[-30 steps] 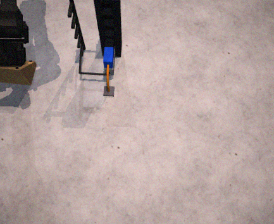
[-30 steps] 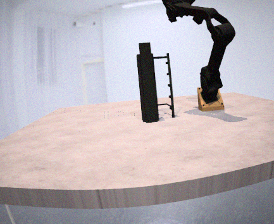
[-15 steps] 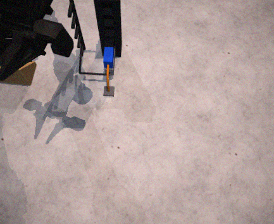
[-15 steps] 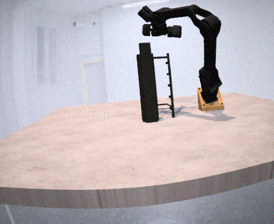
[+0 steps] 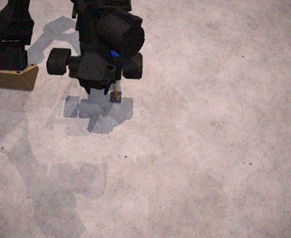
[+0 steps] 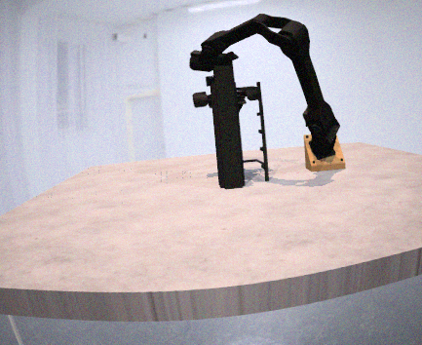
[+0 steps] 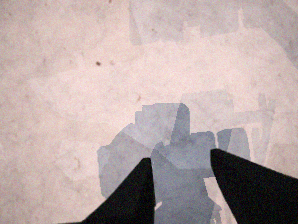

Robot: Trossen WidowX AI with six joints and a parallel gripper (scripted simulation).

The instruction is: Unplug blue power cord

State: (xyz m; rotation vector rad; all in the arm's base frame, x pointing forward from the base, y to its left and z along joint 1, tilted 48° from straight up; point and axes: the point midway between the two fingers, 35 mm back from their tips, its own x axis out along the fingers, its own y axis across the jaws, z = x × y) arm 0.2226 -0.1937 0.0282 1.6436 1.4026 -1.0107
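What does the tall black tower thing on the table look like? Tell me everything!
The power strip is a tall, narrow, matte black block standing upright on the table, its foot in its own shadow. Beside it stands a thin black rack with little pegs. The arm's wrist hangs right over its top, so the top is hidden. From above, only a bit of the blue plug peeks out near it.
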